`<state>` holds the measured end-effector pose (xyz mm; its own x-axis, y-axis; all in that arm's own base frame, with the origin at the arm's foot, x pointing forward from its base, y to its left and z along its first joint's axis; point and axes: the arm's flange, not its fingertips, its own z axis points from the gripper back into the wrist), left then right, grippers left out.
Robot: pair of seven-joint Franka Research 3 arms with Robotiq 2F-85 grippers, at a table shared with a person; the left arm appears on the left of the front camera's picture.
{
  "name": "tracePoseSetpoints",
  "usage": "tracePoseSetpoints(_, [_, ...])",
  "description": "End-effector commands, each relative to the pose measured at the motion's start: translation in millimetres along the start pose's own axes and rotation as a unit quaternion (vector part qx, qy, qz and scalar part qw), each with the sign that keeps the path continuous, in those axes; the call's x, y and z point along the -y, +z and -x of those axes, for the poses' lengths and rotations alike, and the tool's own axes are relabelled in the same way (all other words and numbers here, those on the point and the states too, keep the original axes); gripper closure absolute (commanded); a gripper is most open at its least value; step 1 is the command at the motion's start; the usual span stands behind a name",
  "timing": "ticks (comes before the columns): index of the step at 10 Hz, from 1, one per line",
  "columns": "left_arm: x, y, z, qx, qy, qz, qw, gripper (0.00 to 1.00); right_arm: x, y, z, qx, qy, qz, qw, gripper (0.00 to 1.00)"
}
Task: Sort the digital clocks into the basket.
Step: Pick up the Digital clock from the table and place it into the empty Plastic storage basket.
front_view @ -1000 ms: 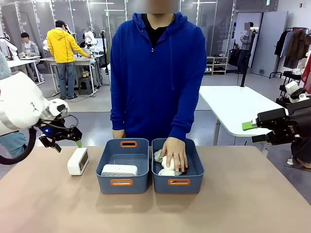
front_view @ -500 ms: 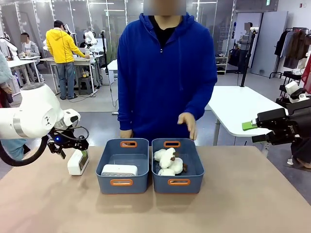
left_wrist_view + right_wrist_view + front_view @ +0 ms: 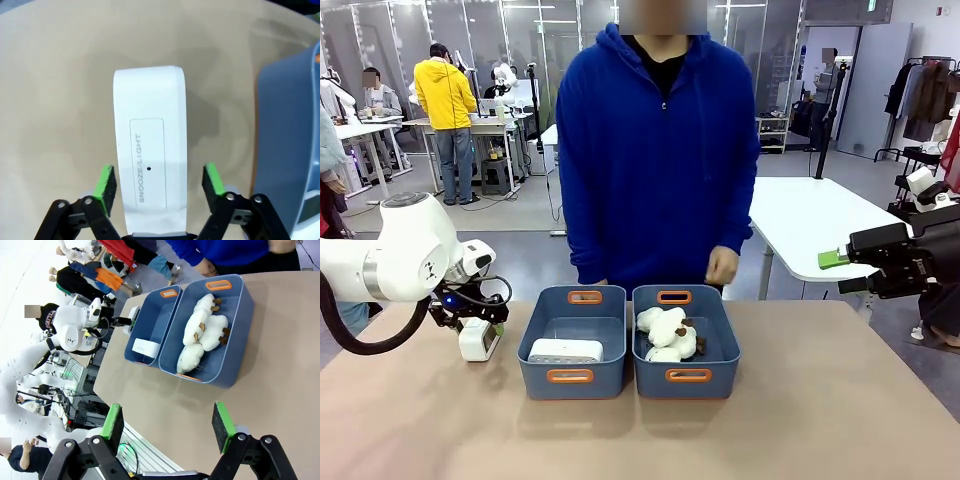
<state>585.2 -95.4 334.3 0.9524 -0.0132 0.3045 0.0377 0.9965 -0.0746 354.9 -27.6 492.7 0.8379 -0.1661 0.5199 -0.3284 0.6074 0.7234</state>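
Basket [image 3: 286,125] stands just beside clock [image 3: 150,145] straddled by left hand [image 3: 157,181].

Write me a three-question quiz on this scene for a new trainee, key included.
1. True or false: the left pincer is shut on the standing clock.
2. How many clocks lie in the left basket?
3. The plush toys are: A) in the left basket, B) in the right basket, C) half in each.
Key: 1 false, it is open astride the clock, pads clear of it; 2 one, the lying clock; 3 B.
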Motion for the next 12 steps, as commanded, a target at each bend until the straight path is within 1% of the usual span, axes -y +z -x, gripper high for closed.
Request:
tracePoseSetpoints(1, [5.4,-3.3,-3.7,0.02,0.016,-0.022,0.999,0.7,-0.2,0.8,-0.6,-0.002,0.001,-0.001,1.0,0.1])
tracePoseSetpoints(2, [5.1,-2.1,-3.7,0.024,0.014,-0.028,0.999,1.0,-0.2,0.8,-0.6,-0.002,0.001,-0.001,1.0,0.1])
tracePoseSetpoints(4, [5.4,-0.4,-2.3,0.021,0.014,-0.037,0.999,1.0,-0.2,0.8,-0.6,-0.002,0.001,-0.001,1.0,0.1])
tracePoseSetpoints(5, [5.9,3.6,-1.3,0.017,0.019,-0.039,0.999,0.97,-0.2,0.8,-0.6,-0.002,0.001,-0.001,1.0,0.1])
tracePoseSetpoints(6, [6.0,13.2,0.3,0.002,0.022,-0.03,0.999,1.0,-0.2,0.8,-0.6,-0.002,0.001,-0.001,1.0,0.1])
tracePoseSetpoints(7, [4.4,34.6,1.9,-0.004,0.011,-0.02,1.0,1.0,-0.2,0.8,-0.6,-0.002,0.001,-0.001,1.0,0.1])
tracePoseSetpoints(9, [-22.0,101.2,12.9,-0.037,-0.025,0.017,0.999,1.0,-0.2,0.8,-0.6,-0.002,0.001,-0.001,1.0,0.1])
tracePoseSetpoints(11, [-60.0,144.1,37.3,-0.044,-0.074,0.071,0.994,1.0,-0.2,0.8,-0.6,-0.002,0.001,-0.001,1.0,0.1])
tracePoseSetpoints(12, [-70.8,157.1,51.0,-0.052,-0.097,0.118,0.987,1.0,-0.2,0.8,-0.6,-0.002,0.001,-0.001,1.0,0.1])
